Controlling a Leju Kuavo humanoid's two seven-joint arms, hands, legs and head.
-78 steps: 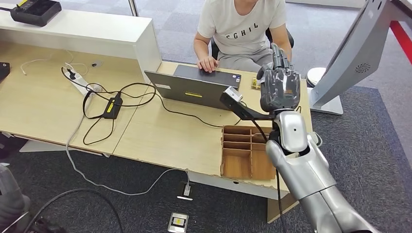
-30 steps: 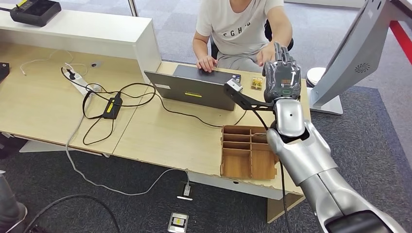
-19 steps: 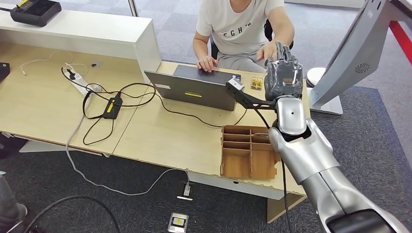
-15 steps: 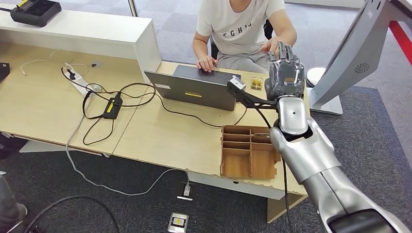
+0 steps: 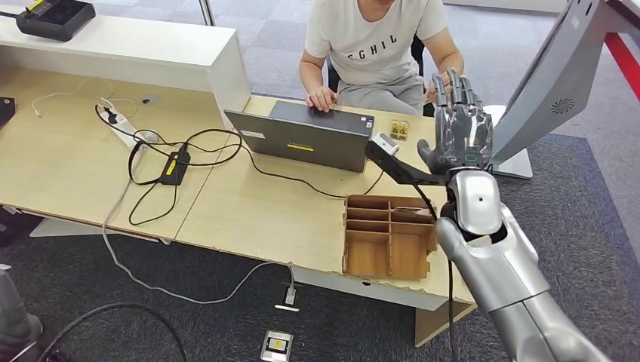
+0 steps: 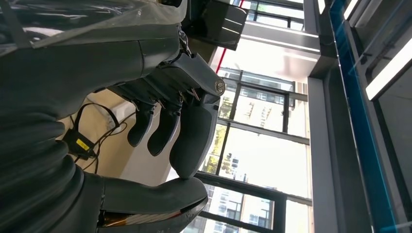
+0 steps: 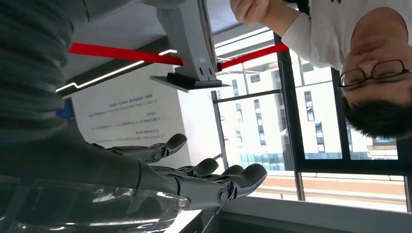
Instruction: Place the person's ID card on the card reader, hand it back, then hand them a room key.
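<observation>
Seen from the head view, the right hand is raised at the far right edge of the desk, fingers straight and apart, nothing held in it. The person sits just beyond, with one hand resting on the laptop and the other barely seen behind the robot's fingertips. No ID card can be made out, so its long axis cannot be told; it is judged to have just been handed to the person, straight ahead of the right hand, which is the nearer one. A wooden tray sits below the wrist. In the left wrist view, the left hand is curled loosely around nothing. In the right wrist view, the empty fingers are extended, and the person's raised hand is kept well apart from them.
</observation>
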